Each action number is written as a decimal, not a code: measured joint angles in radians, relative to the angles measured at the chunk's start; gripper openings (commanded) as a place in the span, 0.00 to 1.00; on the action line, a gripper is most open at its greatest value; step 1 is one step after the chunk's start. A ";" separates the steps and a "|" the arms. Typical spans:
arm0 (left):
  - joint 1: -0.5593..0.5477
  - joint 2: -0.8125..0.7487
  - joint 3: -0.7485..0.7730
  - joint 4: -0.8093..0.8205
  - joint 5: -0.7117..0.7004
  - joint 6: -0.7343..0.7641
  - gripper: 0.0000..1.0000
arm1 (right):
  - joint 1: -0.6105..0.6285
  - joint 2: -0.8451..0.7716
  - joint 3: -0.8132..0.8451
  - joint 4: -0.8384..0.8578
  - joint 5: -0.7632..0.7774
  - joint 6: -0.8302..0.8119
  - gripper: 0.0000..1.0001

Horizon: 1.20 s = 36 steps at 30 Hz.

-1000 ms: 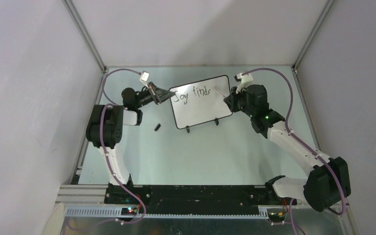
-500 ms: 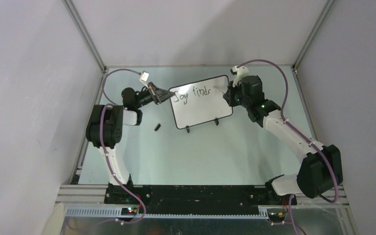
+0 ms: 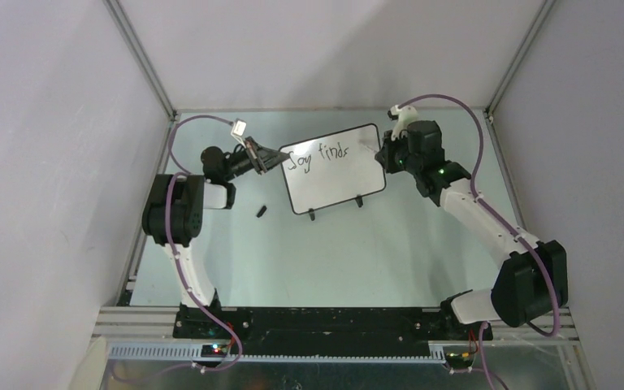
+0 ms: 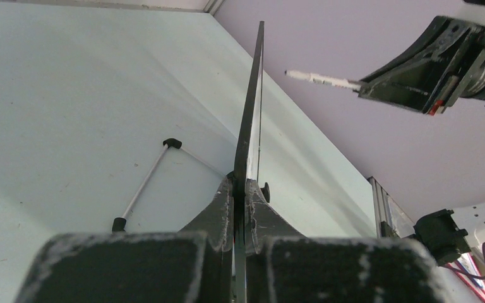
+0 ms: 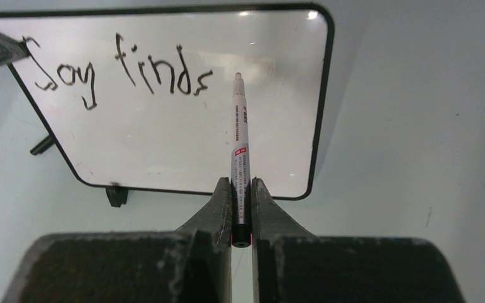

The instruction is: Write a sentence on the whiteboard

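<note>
The whiteboard (image 3: 333,183) stands upright on its black feet at the back middle of the table. The sentence (image 3: 319,154) on it reads "Joy finds" in one line; it also shows in the right wrist view (image 5: 120,72). My left gripper (image 3: 279,159) is shut on the board's left edge, seen edge-on in the left wrist view (image 4: 251,107). My right gripper (image 3: 380,153) is shut on a white marker pen (image 5: 239,151), its tip pointing at the board just right of "finds", slightly off the surface. The pen shows in the left wrist view (image 4: 319,79).
A small black pen cap (image 3: 261,211) lies on the table left of the board's feet. The board's wire stand and foot (image 4: 144,183) reach out behind it. Grey walls close in the table on three sides.
My right gripper with the pen has moved slightly toward the back along the board's right side, past the end of "finds". The left gripper and board have not moved.
</note>
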<state>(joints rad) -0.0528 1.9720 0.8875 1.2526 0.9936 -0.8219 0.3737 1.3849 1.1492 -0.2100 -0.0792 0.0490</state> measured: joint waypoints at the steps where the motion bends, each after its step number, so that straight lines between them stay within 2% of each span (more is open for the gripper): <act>1: 0.001 -0.001 -0.004 0.003 -0.003 0.000 0.00 | 0.006 0.000 -0.013 0.008 0.002 0.000 0.00; 14: 0.003 -0.003 -0.009 0.004 -0.006 0.001 0.00 | 0.027 0.000 -0.070 0.073 0.029 -0.001 0.00; 24: 0.003 -0.003 -0.009 0.006 -0.006 0.002 0.00 | -0.025 0.001 0.028 0.112 0.002 -0.039 0.00; 36: 0.003 -0.003 -0.009 0.005 -0.006 0.002 0.00 | -0.014 0.003 -0.039 0.121 -0.016 -0.042 0.00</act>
<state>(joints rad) -0.0494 1.9690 0.8787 1.2575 0.9874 -0.8196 0.3595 1.3884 1.1099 -0.0891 -0.0948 0.0067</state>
